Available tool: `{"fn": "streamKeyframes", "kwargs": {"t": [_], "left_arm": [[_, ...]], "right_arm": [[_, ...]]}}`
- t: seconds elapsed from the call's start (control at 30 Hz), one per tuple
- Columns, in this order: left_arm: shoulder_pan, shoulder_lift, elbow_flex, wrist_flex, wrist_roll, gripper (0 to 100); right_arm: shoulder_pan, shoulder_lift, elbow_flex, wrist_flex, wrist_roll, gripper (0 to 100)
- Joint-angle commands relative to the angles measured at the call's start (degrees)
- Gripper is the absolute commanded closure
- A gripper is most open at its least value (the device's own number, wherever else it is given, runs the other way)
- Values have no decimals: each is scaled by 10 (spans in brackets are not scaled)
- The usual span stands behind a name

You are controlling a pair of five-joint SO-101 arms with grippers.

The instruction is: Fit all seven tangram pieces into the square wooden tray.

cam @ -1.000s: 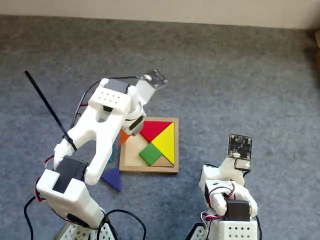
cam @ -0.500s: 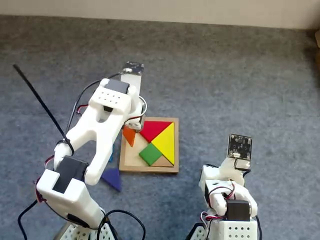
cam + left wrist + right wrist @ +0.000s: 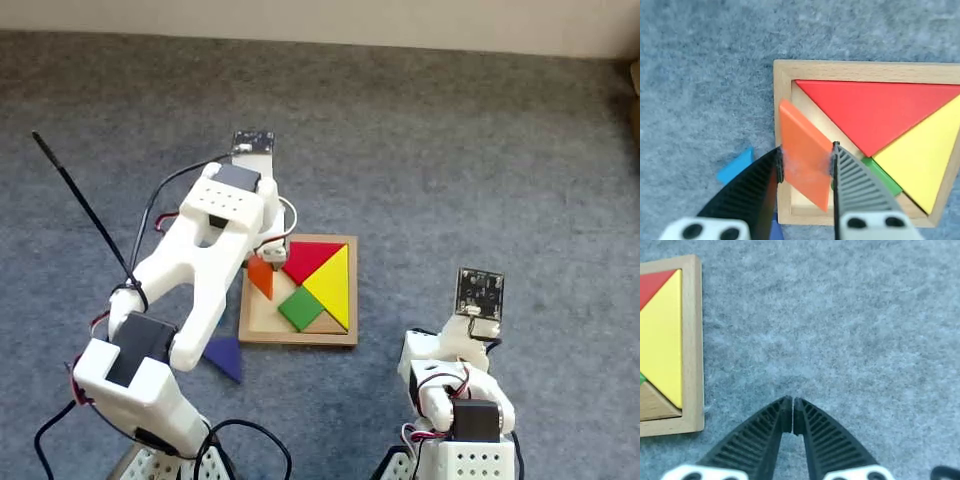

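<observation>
We are holding the orange piece [image 3: 801, 132] clamped in our left pincer [image 3: 807, 150], above the left side of the wooden tray [image 3: 781, 90]. Its outer edge appears to overlap the left rim. The red triangle [image 3: 875, 107], yellow triangle [image 3: 925, 165] and green square [image 3: 881, 176] are already lying inside.

To seat it well, we are judging that the piece needs shifting inward off the rim, levelling, and lining up its slanted edge with the red triangle's side before we let go. Room is tight, with the rim on one side and red and green on the other, so a slow, low descent is looking safest.

The light blue piece [image 3: 735, 165] and dark blue triangle [image 3: 224, 355] are lying on the bench [image 3: 480, 150] beside the tray's left rim. Our right pincer [image 3: 792, 412] is resting closed on nothing over bare bench, apart from the tray's right rim.
</observation>
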Motion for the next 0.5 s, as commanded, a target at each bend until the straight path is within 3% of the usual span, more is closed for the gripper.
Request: {"fn": "streamKeyframes", "kwargs": {"t": [0.0,0.27,0.47], "left_arm": [[15,-26,12,-6,26,848],[14,-26,8,-3,27,835],[10,-26,7,-3,27,718]], "right_arm": [[6,-7,68,2,-4,974],[6,-8,68,2,-4,974],[6,-8,68,2,-4,974]]}}
